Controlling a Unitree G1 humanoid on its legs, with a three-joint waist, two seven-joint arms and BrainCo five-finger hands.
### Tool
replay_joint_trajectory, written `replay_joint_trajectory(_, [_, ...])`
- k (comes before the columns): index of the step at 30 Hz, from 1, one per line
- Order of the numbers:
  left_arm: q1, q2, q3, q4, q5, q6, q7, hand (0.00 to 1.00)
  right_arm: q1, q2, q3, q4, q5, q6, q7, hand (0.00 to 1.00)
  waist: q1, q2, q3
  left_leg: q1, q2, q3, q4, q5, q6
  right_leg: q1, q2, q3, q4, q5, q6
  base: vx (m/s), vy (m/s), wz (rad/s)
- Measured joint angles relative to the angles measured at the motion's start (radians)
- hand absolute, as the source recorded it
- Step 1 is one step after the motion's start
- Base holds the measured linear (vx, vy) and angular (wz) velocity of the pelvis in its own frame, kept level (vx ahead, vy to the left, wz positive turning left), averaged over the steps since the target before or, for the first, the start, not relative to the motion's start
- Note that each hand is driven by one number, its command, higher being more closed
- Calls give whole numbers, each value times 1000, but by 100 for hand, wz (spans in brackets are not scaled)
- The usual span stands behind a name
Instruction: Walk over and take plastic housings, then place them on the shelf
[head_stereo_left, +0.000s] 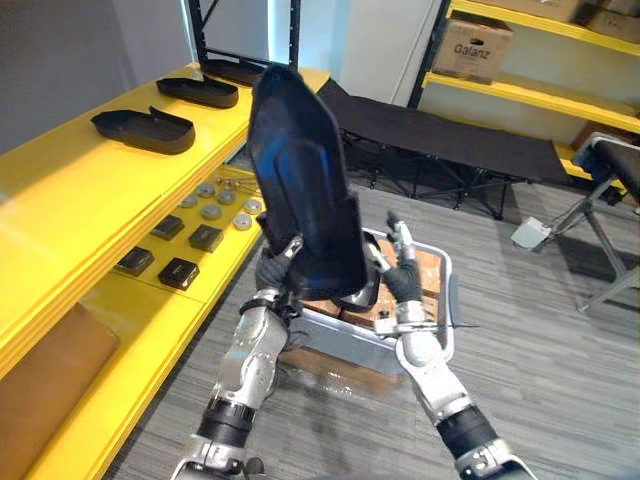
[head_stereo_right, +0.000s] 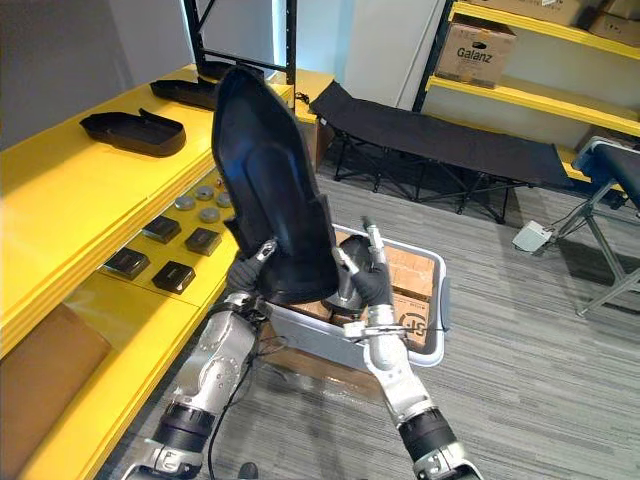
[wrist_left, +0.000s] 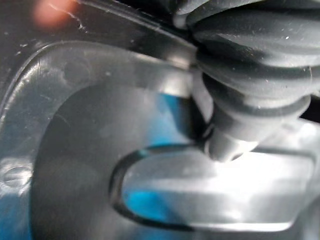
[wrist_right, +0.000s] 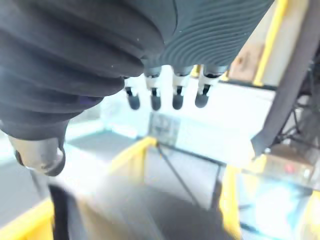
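1. Black plastic housing (head_stereo_left: 300, 170), long and shell-shaped, stands nearly upright between the two hands, its narrow end pointing up and its broad end down at the level of the hands.
2. The left hand (head_stereo_left: 272, 268) pinches the lower edge of the housing on that hand's side: a silver finger (head_stereo_right: 266, 249) lies over the front face, and in the left wrist view the thumb (wrist_left: 225, 145) presses on the glossy surface.
3. The right hand (head_stereo_left: 403, 275) is just beside the opposite lower edge, its fingers (wrist_right: 177, 97) straight, spread in a row and pointing up, curled round nothing. I cannot tell whether it touches the housing.
4. Below both hands sits a grey bin (head_stereo_right: 320, 340) on the floor, with cardboard boxes (head_stereo_right: 410, 275) inside it.
5. Out past the left hand runs the yellow shelf (head_stereo_left: 70, 190). Its upper board carries three other housings (head_stereo_left: 145, 130), lying flat and well apart from the held one.
6. On the lower board, nearer the left hand, lie small black blocks (head_stereo_left: 180, 272) and, further along, a cluster of round metal discs (head_stereo_left: 212, 210).
7. Beyond the right hand, well apart from it, a black folding cot (head_stereo_left: 440, 135) stands on the grey floor.
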Motion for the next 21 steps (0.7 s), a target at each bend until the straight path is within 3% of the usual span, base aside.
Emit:
replay_joint_trajectory(3, [87, 2, 66, 0, 114, -31, 50, 100, 79, -8, -124, -91, 145, -14, 78, 0, -4, 2, 0, -1, -4, 12, 0, -4, 0, -11, 0, 12, 2, -1, -2, 1, 19, -12])
replay_joint_trajectory(8, [163, -24, 105, -90, 226, -218, 120, 100, 206, -1, -230, -159, 277, -17, 177, 0, -29, 6, 0, 0, -4, 22, 0, -8, -2, -15, 0, 18, 2, 0, 2, 7, 4, -6])
replay_joint_trajectory(10, [167, -43, 126, -146, 279, -306, 136, 100, 257, 12, -259, -163, 332, -17, 216, 0, -31, 23, -12, 2, -3, 48, 0, -15, -2, -29, 0, 44, 3, 1, 2, 0, 15, -28])
replay_joint_trajectory(13, [179, -44, 156, -158, 299, -377, 145, 100, 325, 49, -314, -149, 390, -9, 246, 0, -46, 59, -32, 8, 0, 66, 0, -21, -3, -34, 1, 63, 2, 3, 4, 11, 5, -21])
replay_joint_trajectory(17, [242, -47, 199, -167, 286, -420, 138, 100, 380, 76, -345, -109, 409, 18, 285, 0, -63, 83, -44, 18, 12, 90, -1, -28, -8, -36, 9, 81, -8, 2, 3, 0, -17, -18])
replay_joint_trajectory(21, [288, -48, 221, -212, 248, -439, 84, 100, 381, 83, -354, -53, 341, 85, 286, 0, -60, 82, -43, 16, 15, 91, -5, -30, -10, -33, 18, 82, -17, -1, -1, -14, -14, -4])
